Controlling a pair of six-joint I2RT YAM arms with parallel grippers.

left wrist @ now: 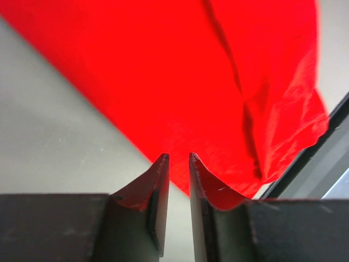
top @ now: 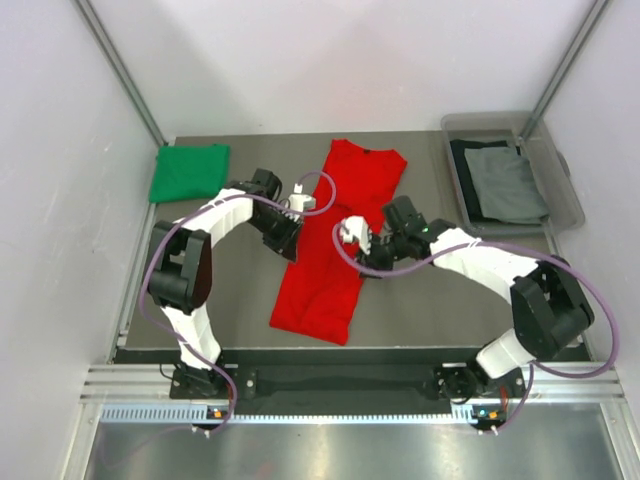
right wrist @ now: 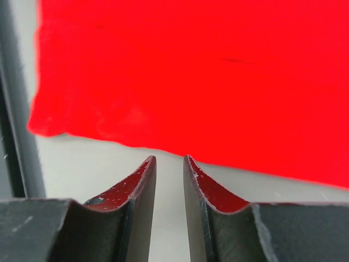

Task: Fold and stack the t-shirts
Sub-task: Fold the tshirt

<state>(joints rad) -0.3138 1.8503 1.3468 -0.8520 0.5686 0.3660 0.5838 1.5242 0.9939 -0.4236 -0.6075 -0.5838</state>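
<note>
red tee [top: 335, 240] mid-table, flanked by both arms | green tee [top: 188, 172] far-left | bin [top: 560, 185] far-right
</note>
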